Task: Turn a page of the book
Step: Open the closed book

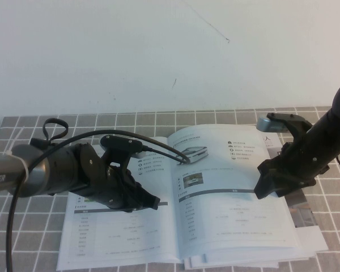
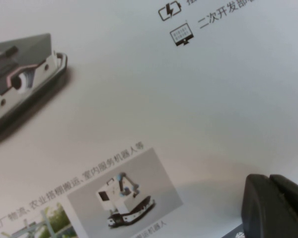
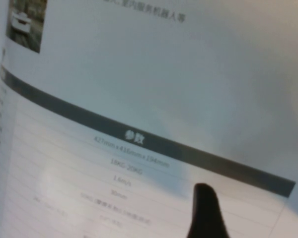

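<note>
The book (image 1: 130, 238) lies open on the tiled table. The page (image 1: 232, 221) is the right-hand sheet, with a low white vehicle (image 1: 194, 151) at its top and a dark header bar (image 1: 221, 192). My right gripper (image 1: 264, 190) is at the page's outer edge beside that bar. In the right wrist view it (image 3: 204, 203) shows over the page (image 3: 139, 99) just below the bar. My left gripper (image 1: 150, 201) hovers low over the left-hand page near the spine. In the left wrist view its shut fingers (image 2: 260, 208) are empty, close above the page (image 2: 139, 99).
Loose sheets and brochures (image 1: 309, 232) stick out from under the book at the right. The left arm's black cable (image 1: 130, 136) arcs over the book's top. A grey tiled cloth (image 1: 34, 226) covers the table, with a white wall behind.
</note>
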You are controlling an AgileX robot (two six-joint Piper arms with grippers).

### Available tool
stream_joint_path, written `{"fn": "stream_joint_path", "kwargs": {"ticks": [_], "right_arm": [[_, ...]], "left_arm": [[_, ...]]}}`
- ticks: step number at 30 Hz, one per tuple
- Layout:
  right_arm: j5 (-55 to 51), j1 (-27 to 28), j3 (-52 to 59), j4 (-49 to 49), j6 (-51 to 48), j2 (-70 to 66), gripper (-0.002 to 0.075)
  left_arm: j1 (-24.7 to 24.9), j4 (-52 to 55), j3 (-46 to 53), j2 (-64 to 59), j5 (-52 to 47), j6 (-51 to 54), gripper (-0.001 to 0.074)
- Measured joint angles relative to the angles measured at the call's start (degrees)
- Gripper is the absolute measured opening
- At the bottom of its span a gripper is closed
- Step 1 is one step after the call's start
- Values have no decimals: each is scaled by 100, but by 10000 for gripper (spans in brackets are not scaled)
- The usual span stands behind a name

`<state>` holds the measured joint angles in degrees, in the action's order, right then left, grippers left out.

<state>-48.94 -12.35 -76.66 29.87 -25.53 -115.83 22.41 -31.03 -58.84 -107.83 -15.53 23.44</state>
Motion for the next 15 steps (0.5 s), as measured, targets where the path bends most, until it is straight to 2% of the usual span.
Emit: {"fn": "stream_joint_path", "kwargs": {"ticks": [15], "right_arm": [[0, 0, 0, -90, -73, -37, 428]], "left_arm": [[0, -11, -46, -101, -12, 0, -3]]}}
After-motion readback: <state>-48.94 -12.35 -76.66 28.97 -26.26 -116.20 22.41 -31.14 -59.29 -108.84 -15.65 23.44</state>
